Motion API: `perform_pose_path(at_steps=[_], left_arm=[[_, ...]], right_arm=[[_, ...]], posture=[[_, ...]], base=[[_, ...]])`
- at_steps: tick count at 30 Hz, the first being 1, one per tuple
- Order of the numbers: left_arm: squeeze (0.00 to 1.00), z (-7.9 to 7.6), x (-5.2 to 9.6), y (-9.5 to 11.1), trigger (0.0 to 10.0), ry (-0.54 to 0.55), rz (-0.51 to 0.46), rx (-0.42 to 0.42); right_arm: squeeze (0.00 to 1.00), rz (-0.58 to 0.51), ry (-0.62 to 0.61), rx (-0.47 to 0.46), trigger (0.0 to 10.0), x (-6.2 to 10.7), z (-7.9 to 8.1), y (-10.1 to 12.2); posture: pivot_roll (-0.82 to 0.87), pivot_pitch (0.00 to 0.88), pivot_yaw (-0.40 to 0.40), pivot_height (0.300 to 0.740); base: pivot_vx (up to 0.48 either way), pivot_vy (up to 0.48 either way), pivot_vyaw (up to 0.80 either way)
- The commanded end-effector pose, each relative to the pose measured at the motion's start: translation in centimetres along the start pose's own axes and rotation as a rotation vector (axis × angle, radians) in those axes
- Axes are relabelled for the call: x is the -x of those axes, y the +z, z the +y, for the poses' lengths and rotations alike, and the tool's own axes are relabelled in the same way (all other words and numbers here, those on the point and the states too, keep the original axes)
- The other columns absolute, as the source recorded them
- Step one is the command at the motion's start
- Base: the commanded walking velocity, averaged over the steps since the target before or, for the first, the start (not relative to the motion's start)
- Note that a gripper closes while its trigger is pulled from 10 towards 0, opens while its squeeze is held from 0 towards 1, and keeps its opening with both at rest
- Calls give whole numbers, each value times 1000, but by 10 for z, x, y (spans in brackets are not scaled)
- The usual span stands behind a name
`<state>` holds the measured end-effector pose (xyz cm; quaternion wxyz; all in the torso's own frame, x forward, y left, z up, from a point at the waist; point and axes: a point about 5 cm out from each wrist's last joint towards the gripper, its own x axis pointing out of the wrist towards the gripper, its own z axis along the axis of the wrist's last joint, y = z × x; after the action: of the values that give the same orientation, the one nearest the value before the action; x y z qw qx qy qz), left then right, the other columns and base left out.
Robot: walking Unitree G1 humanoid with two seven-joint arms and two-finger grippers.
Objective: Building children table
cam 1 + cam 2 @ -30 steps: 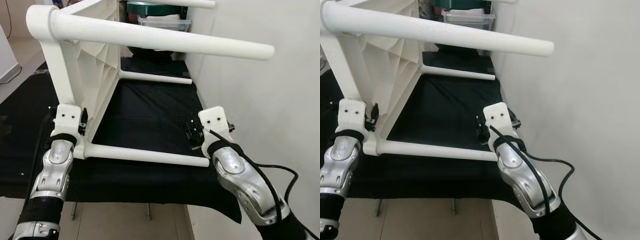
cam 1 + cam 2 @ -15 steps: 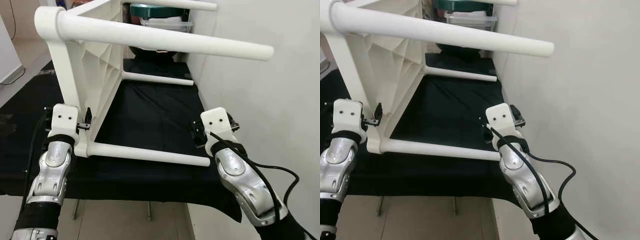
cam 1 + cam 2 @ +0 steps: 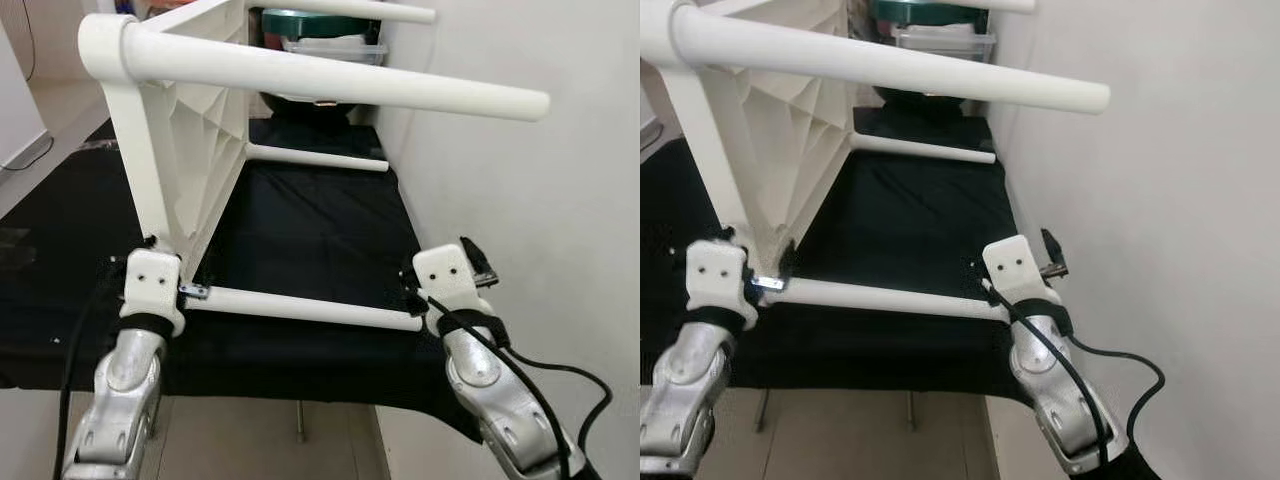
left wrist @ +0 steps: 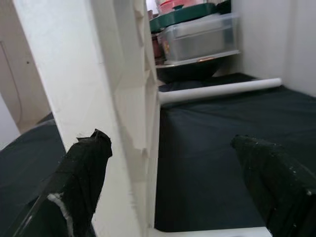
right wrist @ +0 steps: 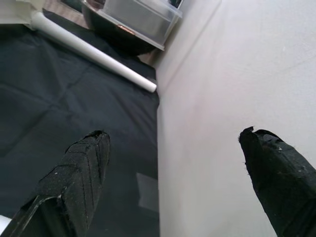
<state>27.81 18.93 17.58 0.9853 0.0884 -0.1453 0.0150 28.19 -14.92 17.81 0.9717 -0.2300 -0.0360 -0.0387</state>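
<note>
White children's table (image 3: pixel 190 150) on its side, black cloth (image 3: pixel 300 230), white wall (image 3: pixel 500 200), both grippers' fingers (image 4: pixel 81 182) spread.

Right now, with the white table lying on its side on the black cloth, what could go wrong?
The white plastic children's table stands on its edge; it might tip if the nearest leg is nudged. The right gripper, fingers open, sits close to the white wall and could scrape it. The left gripper straddles the tabletop's edge and might snag when moving.

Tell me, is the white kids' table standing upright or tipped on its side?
Tipped on its side: the white table has its top vertical on the black cloth, legs pointing sideways toward the wall.
</note>
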Motion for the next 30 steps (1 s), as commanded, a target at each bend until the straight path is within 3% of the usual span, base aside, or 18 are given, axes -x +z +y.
perform_pose_path(at_steps=[1, 13, 14, 17, 22, 26, 30], left_arm=[[0, -4, 9, 6, 10000, -23, -2, 6], [0, -12, 37, 8, 10000, -34, 42, 57], [0, -13, 38, 9, 10000, -41, 47, 63], [0, -13, 38, 11, 10000, -42, 50, 67], [0, -18, 41, 14, 10000, -67, 59, 91], [0, -20, 43, 15, 10000, -83, 63, 97], [0, -23, 44, 15, 10000, -99, 66, 107]], right_arm=[[102, -12, -31, -30, 10000, 0, -5, 1], [102, -27, -40, -56, 10000, 1, -5, -2], [98, -26, -20, -108, 10000, 1, -2, -3], [98, -33, -2, -140, 10000, 1, 0, -4], [59, -51, 66, -271, 10000, 7, 7, -5], [55, -77, 123, -267, 10000, 11, 11, -6], [55, -117, 165, -183, 10000, 15, 12, -8]], posture=[[45, 0, -90, 740], [65, 0, -95, 740], [67, 0, -92, 740], [66, 0, -90, 740], [65, 0, -88, 740], [62, 0, -81, 740], [59, 0, -82, 740]], base=[[0, 0, 0], [0, 0, 0], [0, 0, 0], [0, 0, 0], [0, 290, 0], [0, 324, 0], [0, 350, 0]])
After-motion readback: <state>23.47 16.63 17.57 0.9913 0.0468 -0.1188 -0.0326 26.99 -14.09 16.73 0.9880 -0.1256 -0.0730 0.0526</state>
